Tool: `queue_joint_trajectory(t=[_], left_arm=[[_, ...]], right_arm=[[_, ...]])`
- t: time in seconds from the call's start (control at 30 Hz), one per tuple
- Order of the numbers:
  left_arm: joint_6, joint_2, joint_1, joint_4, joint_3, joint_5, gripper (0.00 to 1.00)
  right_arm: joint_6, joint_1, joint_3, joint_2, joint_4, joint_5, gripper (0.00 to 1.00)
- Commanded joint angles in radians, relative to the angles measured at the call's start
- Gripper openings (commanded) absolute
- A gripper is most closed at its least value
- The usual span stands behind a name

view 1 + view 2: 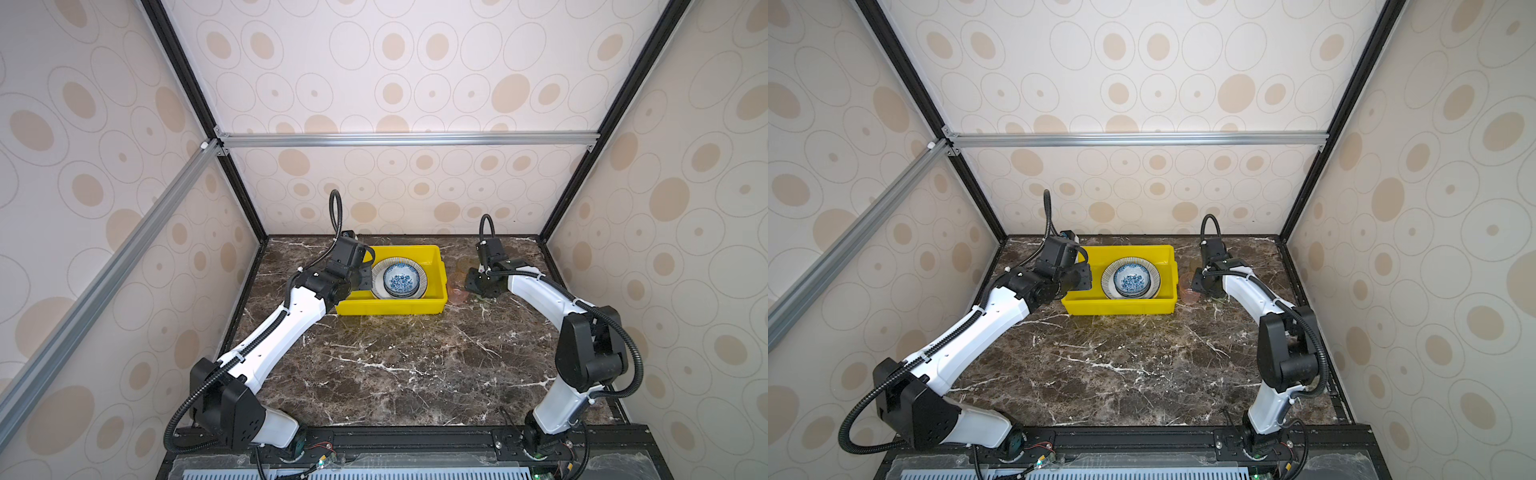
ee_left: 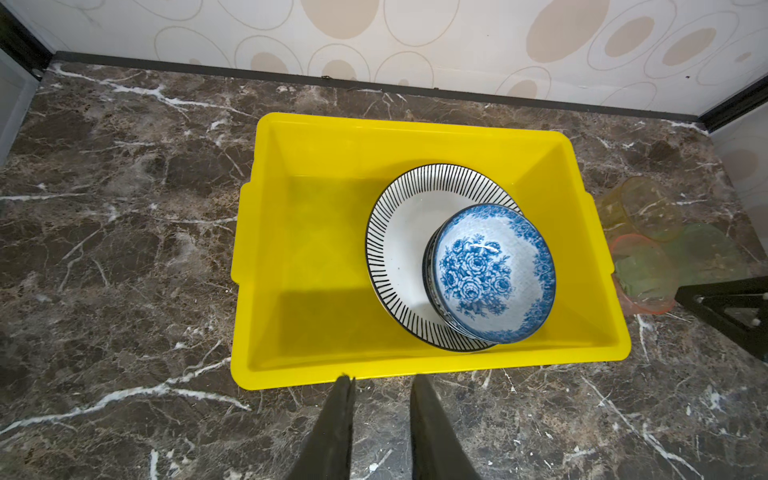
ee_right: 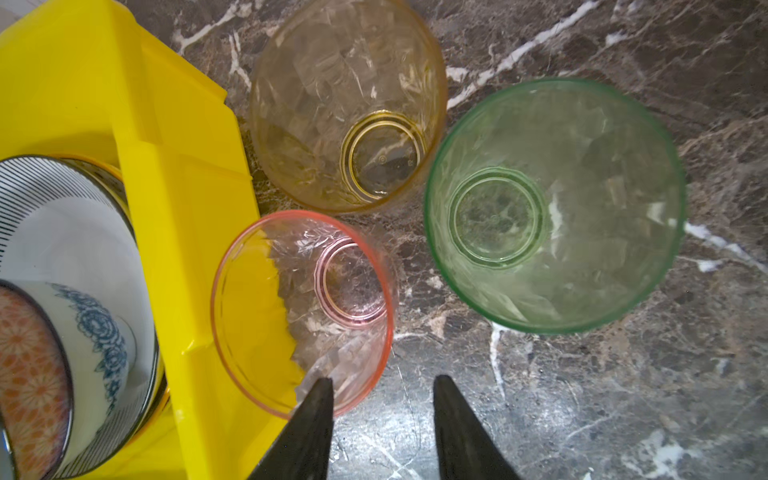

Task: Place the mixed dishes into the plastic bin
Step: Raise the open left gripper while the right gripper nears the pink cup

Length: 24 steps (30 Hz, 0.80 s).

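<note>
We are starting at the right gripper (image 3: 384, 380): its jaws are standing apart and clamping nothing. One black finger is showing over the mouth of the pink-tinted clear plastic cup (image 3: 303, 311), and the other is lying outside that cup's rim. Whether either is touching the cup we cannot tell. The pink cup is standing upright, mouth up, on the dark brown marble tabletop (image 3: 582, 395), just beside the right short wall of the bright yellow rectangular plastic bin (image 3: 178, 166). Near it we are finding the amber-tinted clear cup (image 3: 345, 104) and the green-tinted clear cup (image 3: 552, 203). Both are standing upright, mouths up, with facets showing in their walls. All three cups are grouping closely outside the bin.

The left gripper (image 2: 382, 379) is holding its jaws apart by a narrow gap, with nothing between them. In both top views it is hovering at the bin's left end.

The bin is sitting at the back of the tabletop. Its long axis is running left to right along the rear wall (image 1: 415, 187), and its open side is facing up. Inside, toward the right half, the round white plate with a black-striped rim (image 2: 399, 249) is lying face up. On it the small blue-floral bowl (image 2: 494, 274) is standing mouth up, nesting in a second bowl with a dark rim (image 2: 428, 266).
</note>
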Motion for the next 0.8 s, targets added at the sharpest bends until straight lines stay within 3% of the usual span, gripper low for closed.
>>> queue_joint_trajectory(t=[0.0,0.37,0.77], left_arm=[[0.003,-0.025,0.013,-0.010,-0.005,-0.019,0.25],[0.002,-0.031,0.025,-0.003,-0.031,-0.010,0.25],[-0.004,-0.049,0.032,0.000,-0.049,-0.005,0.25]], right_arm=[[0.018,0.000,0.026,0.021,0.008,0.009,0.41],[0.025,0.000,0.026,0.057,0.018,0.024,0.36],[0.009,0.002,0.021,0.058,0.001,0.046,0.16]])
